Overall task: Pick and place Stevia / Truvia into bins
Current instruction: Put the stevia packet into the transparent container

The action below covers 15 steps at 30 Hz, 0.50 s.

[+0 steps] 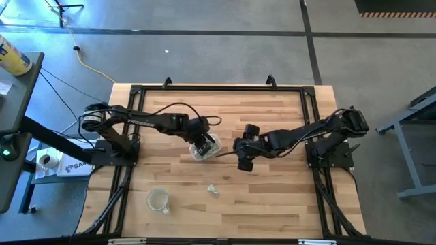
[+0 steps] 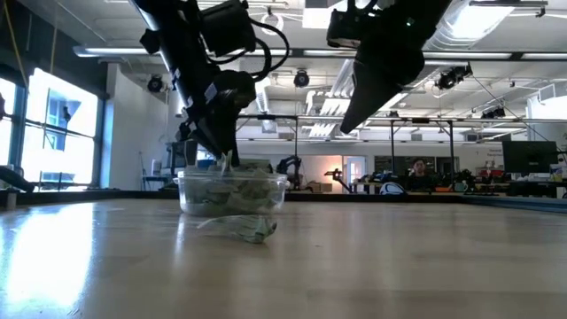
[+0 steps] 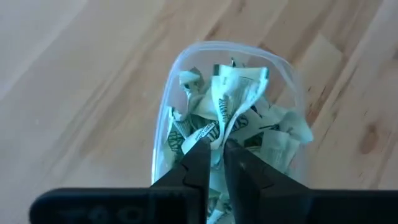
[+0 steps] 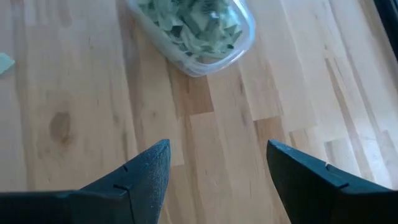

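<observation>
The clear tub [image 1: 207, 148] stands on the wooden table near its middle, heaped with green and white sachets [image 3: 273, 134]. My left gripper [image 3: 217, 148] points steeply down into the tub [image 2: 232, 199], its fingers a narrow gap apart. One sachet [image 3: 233, 93] stands upright with its lower end between the tips. My right gripper [image 4: 217, 158] hovers open above bare table just right of the tub [image 4: 199, 62], holding nothing. One sachet [image 2: 244, 229] lies on the table a little way in front of the tub. My left gripper comes from above, slanting down into the tub. Its fingertips [image 3: 200, 149] stand on either side of the upright sachet's lower end [image 3: 219, 127]. I cannot tell whether they touch it; the rest of the sachet leans on the heap in the tub.
A loose sachet [image 1: 213, 190] lies on the table nearer the front edge, also in the right wrist view [image 4: 5, 62]. A round clear cup [image 1: 158, 199] stands front left. Black frame rails [image 1: 218, 88] run along the table's edges.
</observation>
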{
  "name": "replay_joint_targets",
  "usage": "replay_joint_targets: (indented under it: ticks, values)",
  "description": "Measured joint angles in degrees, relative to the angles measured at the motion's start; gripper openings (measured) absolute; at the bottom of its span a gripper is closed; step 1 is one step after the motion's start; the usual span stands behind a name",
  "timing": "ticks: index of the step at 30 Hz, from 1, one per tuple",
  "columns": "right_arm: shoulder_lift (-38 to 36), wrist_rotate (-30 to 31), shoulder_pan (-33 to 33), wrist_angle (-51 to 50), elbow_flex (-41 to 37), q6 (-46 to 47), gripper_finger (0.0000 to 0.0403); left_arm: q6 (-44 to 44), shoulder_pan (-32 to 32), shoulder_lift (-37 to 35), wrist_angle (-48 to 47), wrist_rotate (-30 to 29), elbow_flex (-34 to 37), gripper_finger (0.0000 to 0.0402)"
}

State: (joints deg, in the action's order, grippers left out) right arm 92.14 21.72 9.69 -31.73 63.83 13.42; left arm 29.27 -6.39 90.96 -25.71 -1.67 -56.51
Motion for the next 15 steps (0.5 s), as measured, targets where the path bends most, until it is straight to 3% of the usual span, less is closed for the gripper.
replay_joint_targets:
  ticks: [3,8,12,15]
  values:
    - [0.0,-1.8,0.0,0.3,0.0,-1.0,0.0256,2.7,0.8,-0.4,-2.5,1.4,-1.5,0.0072]
    - [0.8,-12.0,0.8,7.3,0.0,-5.3,0.0256,5.5,6.5,-1.4,-13.2,2.5,-8.2,0.0077]
    - [4.8,-15.8,2.5,14.1,0.1,-2.7,0.0256,5.8,16.7,-4.3,-15.4,-4.0,-12.6,0.0092]
    - [8.7,-13.4,5.2,20.9,0.1,4.2,0.0256,9.5,24.8,-6.6,-15.6,-12.1,-13.5,0.0101]
